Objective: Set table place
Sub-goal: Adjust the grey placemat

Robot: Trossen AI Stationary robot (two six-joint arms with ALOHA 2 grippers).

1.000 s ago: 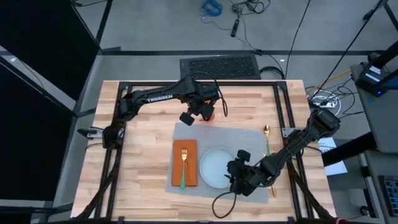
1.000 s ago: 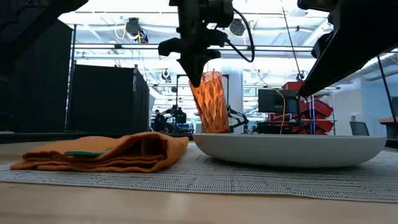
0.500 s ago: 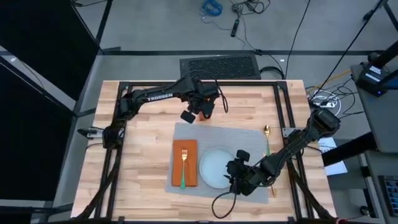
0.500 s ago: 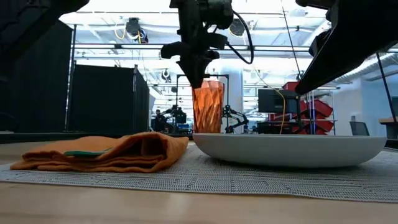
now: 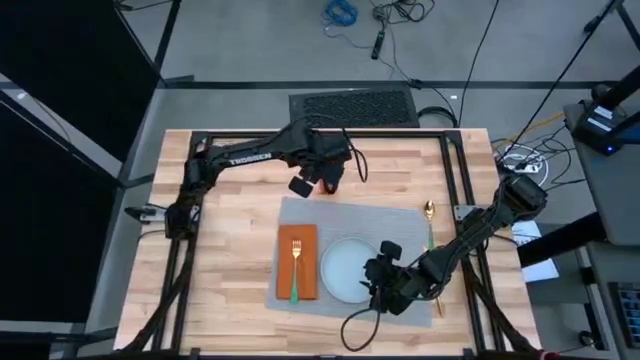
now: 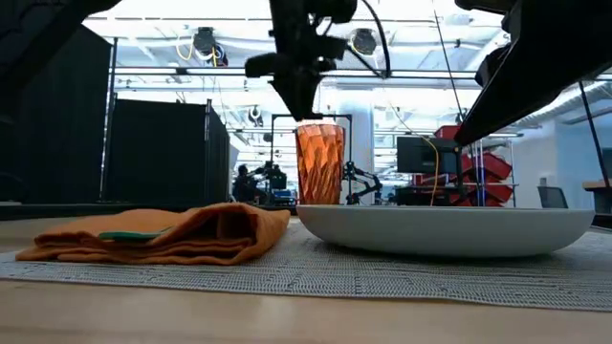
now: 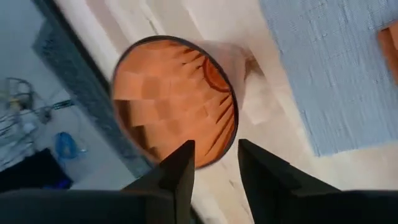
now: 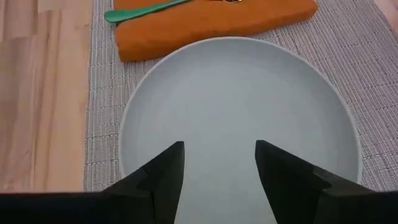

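Raised left fingers [image 7: 180,171] hover above upright tumbler [image 7: 174,99]

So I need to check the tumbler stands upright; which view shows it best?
The low view: the orange tumbler stands upright in side profile. The left wrist view looks into its mouth; the high view mostly hides it under the left gripper; the right wrist view misses it.

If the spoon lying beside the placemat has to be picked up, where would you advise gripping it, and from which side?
Probably the spoon is best pinched from straight above at mid-handle, fingers across its narrow width: it lies flat on the table along the placemat edge, so no side approach gets under it. The right hand is nearest.
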